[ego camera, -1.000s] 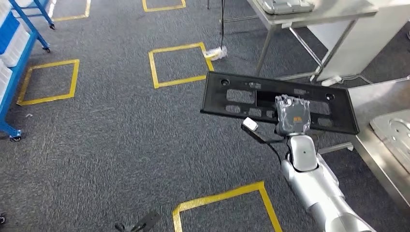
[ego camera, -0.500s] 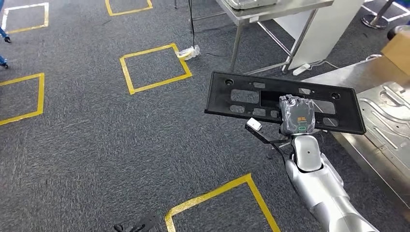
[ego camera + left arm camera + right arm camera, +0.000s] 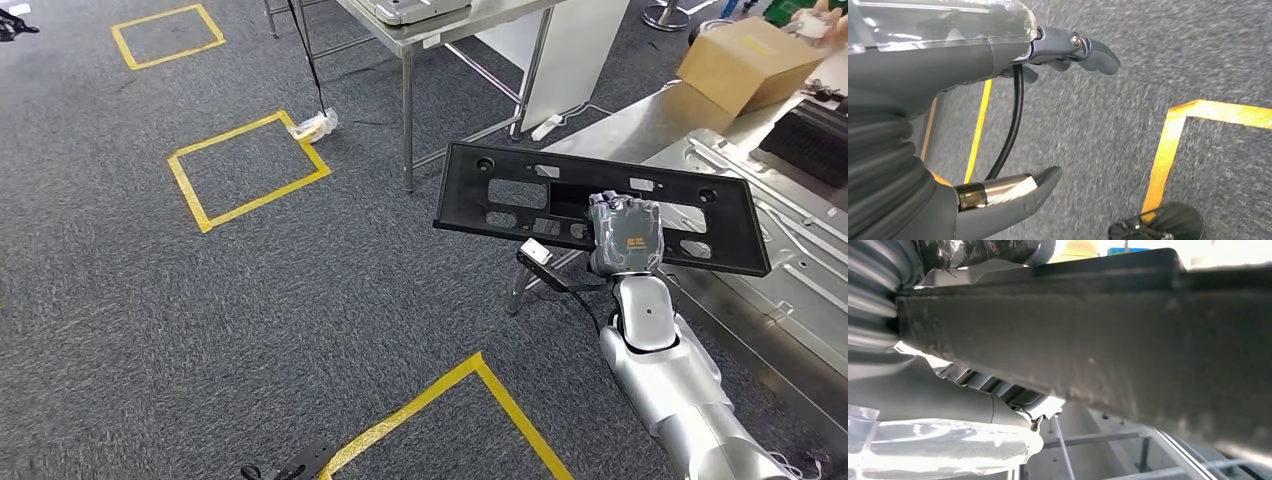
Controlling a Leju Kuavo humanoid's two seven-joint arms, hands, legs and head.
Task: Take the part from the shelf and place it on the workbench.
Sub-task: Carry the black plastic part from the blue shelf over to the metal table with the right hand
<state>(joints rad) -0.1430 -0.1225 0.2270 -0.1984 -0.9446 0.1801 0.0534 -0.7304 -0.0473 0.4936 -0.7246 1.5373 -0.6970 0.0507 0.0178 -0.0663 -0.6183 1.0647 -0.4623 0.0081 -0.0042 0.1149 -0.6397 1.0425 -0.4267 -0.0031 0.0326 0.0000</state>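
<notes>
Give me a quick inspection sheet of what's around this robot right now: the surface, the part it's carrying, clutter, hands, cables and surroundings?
Surface: steel workbench at right, with pressed metal panels lying on it.
Job's things: long black part with cut-outs, carried roughly level, its right end over the workbench edge; not yet set down.
Clutter: cardboard box at the bench's far end; a small pale bundle on the carpet.
Hands: right hand grips the black part near its middle; left hand hangs over the carpet, fingers apart, holding nothing.
Cables: black cable along the left wrist; another by the right wrist.
Surroundings: grey carpet with yellow tape squares; second metal table behind.
</notes>
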